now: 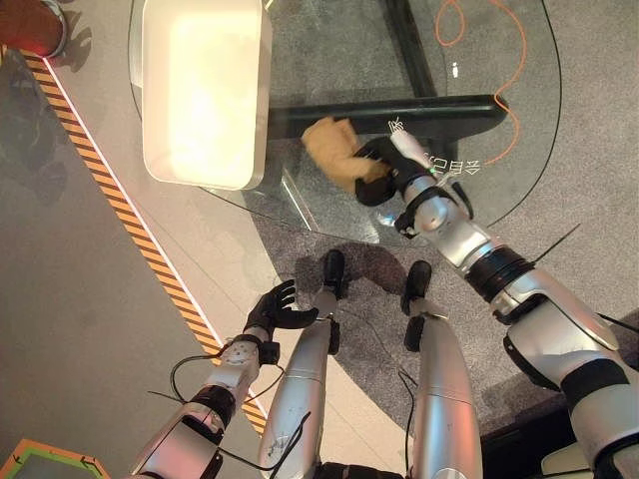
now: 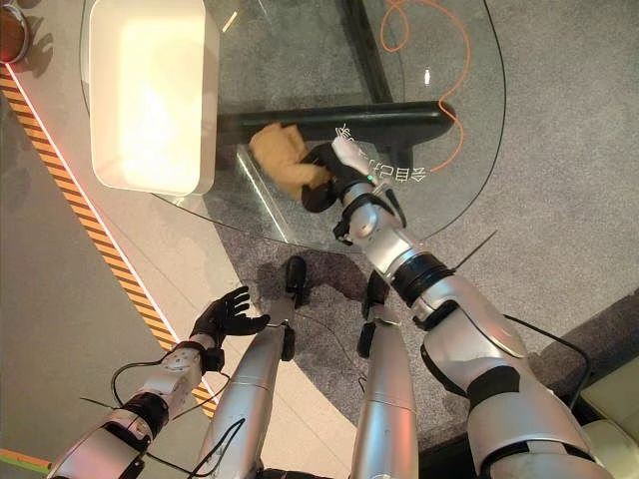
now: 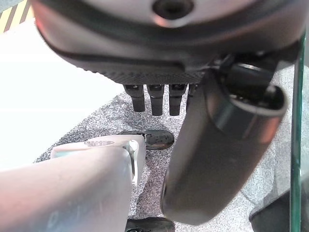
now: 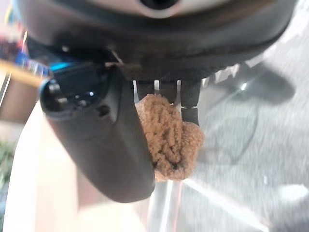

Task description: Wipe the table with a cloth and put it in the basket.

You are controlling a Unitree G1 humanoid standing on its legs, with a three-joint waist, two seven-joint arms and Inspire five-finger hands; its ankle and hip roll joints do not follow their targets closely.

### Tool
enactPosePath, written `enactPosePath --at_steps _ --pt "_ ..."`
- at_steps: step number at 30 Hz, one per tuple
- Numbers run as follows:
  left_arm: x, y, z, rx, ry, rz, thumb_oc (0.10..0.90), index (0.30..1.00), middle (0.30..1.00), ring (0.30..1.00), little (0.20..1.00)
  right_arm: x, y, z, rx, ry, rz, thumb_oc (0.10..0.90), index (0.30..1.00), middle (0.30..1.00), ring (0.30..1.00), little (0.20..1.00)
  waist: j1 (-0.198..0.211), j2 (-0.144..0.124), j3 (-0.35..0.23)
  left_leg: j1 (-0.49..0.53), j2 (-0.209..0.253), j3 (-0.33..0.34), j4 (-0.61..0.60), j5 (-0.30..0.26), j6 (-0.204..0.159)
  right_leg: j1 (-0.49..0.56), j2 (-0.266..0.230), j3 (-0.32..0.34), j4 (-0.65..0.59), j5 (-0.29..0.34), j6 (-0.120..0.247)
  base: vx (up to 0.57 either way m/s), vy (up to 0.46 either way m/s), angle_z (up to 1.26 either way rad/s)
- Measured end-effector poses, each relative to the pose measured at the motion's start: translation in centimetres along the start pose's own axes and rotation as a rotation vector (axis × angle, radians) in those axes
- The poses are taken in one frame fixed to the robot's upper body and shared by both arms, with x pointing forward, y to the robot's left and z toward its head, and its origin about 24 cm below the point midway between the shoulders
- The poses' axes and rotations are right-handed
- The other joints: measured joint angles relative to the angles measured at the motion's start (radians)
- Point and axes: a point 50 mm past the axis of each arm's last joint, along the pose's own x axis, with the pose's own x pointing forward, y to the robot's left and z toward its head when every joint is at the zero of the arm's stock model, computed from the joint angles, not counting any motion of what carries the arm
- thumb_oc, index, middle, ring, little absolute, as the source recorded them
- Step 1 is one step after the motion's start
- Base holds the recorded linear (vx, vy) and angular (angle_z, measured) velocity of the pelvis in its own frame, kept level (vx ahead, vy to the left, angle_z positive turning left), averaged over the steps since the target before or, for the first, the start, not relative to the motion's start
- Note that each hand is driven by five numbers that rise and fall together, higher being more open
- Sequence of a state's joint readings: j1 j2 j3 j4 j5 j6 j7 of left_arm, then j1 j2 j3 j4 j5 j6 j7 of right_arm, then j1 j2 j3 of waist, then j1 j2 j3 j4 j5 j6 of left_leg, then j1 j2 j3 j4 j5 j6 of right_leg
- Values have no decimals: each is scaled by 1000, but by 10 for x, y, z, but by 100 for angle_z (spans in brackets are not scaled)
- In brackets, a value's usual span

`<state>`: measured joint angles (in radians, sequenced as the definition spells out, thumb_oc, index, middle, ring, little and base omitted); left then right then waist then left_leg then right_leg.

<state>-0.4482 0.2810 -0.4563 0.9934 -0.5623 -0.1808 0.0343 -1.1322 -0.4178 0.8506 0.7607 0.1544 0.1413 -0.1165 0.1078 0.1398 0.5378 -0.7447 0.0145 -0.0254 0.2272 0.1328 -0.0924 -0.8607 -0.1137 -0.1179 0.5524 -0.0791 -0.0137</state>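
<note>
Left eye view: right hand (image 1: 377,172) holds the bunched tan cloth (image 1: 331,150) above the glass bench (image 1: 300,60), beside the white basket (image 1: 205,90), apparently for wiping. Left hand (image 1: 277,306) hangs low with relaxed fingers, idle. Right wrist view: fingers (image 4: 190,99) and thumb clasp the cloth (image 4: 171,140).

Test lab: hazard-striped floor tape (image 1: 120,205), glass table (image 1: 499,190), grey carpet (image 1: 589,130)
</note>
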Motion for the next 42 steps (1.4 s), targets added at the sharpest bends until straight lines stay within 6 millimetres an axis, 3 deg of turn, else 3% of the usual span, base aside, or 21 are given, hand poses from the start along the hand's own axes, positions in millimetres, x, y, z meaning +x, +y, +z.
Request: enactPosePath --at_steps 4,7,19,30,35,42 --pt "0 0 0 2 4 -2 800 900 900 900 900 -3 31 -2 -19 -2 141 100 300 300 300 200 6 0 0 0 -7 -15 -1 -2 -7 -4 -11 -14 18 -20 -4 5 -10 12" --pt "0 0 0 3 7 -2 800 900 900 900 900 -4 40 0 -47 -11 185 100 300 300 300 200 5 0 0 -5 -7 -15 -2 -2 -8 -10 -10 -13 19 -22 0 0 0 0" --pt "0 -2 1 4 7 -8 800 900 900 900 900 -5 40 3 -64 -24 179 100 300 300 300 200 0 0 0 -9 -7 -14 -1 2 -4 -14 -12 -13 22 -22 -4 0 0 0" --pt "0 -1 0 3 11 -9 800 900 900 900 900 -2 32 -2 -39 -19 23 100 300 300 300 200 1 0 0 -5 -13 -15 2 7 -2 -15 -19 -12 36 -22 -4 0 0 0" --pt "-1 1 -4 3 26 1 800 900 900 900 900 -1 7 -10 54 9 -192 100 300 300 300 200 9 0 0 -6 -17 -15 2 6 0 -15 -25 -11 36 -24 0 5 3 1" --pt "-4 2 -11 -2 33 4 800 900 900 900 900 -15 -78 -32 120 82 -646 100 300 300 300 200 19 0 0 -20 -21 -13 2 5 2 -19 -27 -11 16 -15 12 0 0 0"
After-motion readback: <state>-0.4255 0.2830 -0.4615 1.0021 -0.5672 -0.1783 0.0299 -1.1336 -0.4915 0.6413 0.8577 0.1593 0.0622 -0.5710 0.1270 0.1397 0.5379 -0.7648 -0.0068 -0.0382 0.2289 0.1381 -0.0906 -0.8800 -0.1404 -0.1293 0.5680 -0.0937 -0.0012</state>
